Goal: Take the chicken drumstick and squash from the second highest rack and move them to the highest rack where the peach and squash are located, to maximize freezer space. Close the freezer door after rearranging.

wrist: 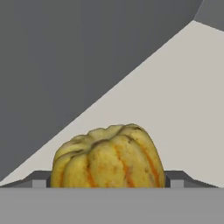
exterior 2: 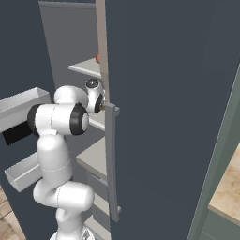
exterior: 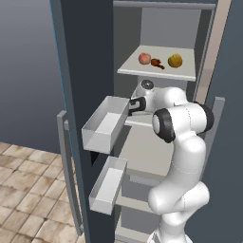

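- In the hand view, the squash (wrist: 108, 156) has its lower part hidden behind the flat grey band along the bottom; only its upper dome shows.
- The fingers (wrist: 177, 178) appear as two small dark tips, one on each side of the squash, just beside its flanks. They stand spread wide with the squash between them; whether they touch it I cannot tell.
- In the left base view the arm's hand (exterior: 138, 105) reaches into the freezer under the top rack (exterior: 156, 72); the forearm and white body hide the second rack and the squash there.
- In the right base view the near door (exterior 2: 168, 117) covers most of the freezer; only a sliver of the top rack and a bit of orange at its edge show, too little to name.
- The squash in the hand view is yellow, ribbed, with orange streaks and darker grooves. It sits on a pale rack floor, a grey wall behind it.
- The left base view shows the top rack's load: a peach (exterior: 144, 58) at left, a drumstick (exterior: 157, 64) in the middle, a second squash (exterior: 175, 60) at right, all apart.
- That view also shows two grey door bins (exterior: 105, 124) on the open left door.
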